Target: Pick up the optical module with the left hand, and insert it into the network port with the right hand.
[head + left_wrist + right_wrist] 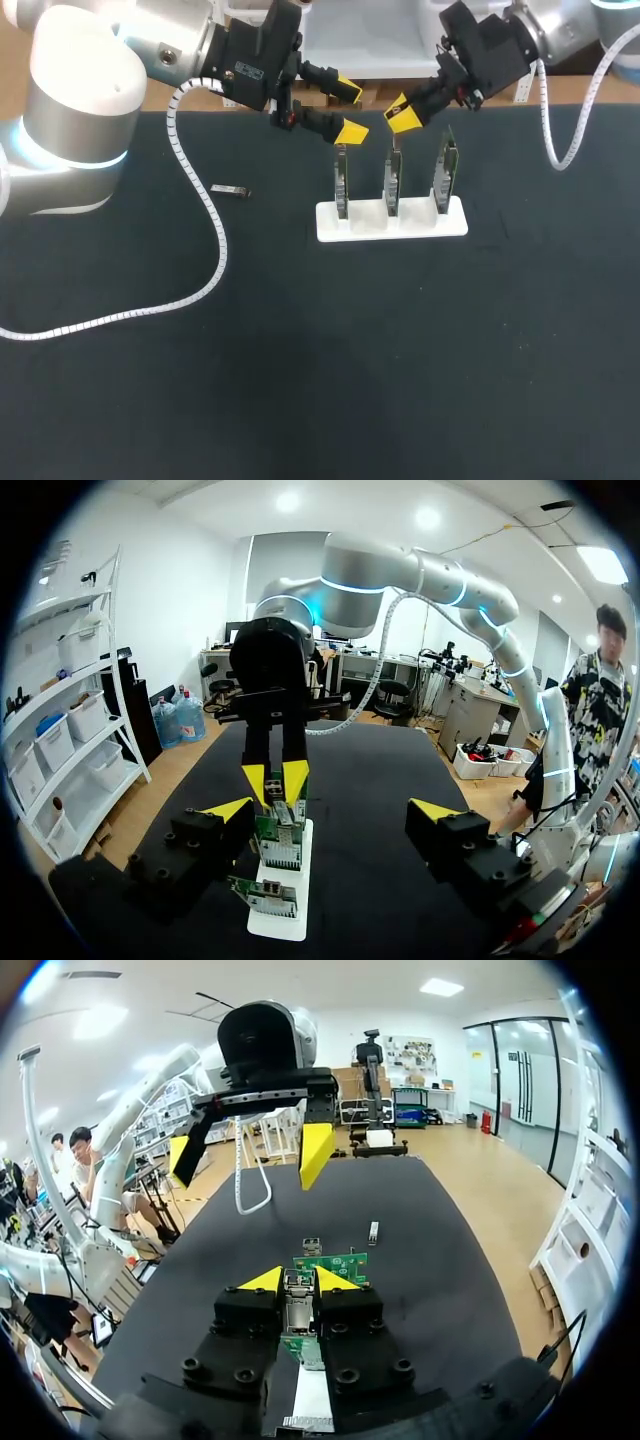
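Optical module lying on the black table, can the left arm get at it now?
Probably yes: the small silver optical module lies alone, clear of the white card holder, and the left end effector hangs open, empty.

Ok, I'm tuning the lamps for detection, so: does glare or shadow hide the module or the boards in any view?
Head view: even light, the module is pale against the dark mat, with no glare. Left wrist view: bright overhead, but the boards are readable. Right wrist view: the module is plain on the mat, and the near board is partly hidden by the right gripper.
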Tool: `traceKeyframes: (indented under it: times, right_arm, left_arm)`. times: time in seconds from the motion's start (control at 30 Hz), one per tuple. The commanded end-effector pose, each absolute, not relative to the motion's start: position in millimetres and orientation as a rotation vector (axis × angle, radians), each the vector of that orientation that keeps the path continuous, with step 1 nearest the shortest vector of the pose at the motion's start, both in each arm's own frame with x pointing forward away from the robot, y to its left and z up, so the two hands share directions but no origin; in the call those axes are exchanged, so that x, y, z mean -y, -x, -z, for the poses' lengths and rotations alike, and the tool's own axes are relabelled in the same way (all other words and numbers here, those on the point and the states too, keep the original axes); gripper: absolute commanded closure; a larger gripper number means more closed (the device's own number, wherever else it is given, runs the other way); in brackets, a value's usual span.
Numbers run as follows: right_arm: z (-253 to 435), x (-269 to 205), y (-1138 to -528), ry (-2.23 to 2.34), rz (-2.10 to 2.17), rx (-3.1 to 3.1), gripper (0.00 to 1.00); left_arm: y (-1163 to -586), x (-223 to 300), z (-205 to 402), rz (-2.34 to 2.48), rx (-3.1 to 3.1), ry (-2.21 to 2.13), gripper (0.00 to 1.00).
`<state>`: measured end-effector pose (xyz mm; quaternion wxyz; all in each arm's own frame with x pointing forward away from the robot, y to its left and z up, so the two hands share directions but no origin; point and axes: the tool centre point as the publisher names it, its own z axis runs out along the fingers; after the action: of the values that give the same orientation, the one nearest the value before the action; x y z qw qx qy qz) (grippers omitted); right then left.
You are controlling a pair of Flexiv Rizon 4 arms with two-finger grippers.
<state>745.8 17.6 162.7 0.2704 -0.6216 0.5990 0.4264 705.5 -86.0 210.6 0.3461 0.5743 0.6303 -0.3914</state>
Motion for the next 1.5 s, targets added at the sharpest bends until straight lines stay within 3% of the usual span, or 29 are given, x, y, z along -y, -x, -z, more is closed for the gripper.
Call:
traceKeyframes:
  times: [0.03, 1.5]
  right_arm:
    - [-155.8, -17.9, -744.5, 1.68, -1.144, -1.61, 1.0]
    - [-159.4, -19.9, -747.3, 1.714, -1.102, -1.59, 1.0]
  left_arm:
    - [-705.0, 86.9, -211.2, 1.012, -1.643, -1.49, 0.0]
    - [-705.0, 86.9, -211.2, 1.012, -1.643, -1.49, 0.0]
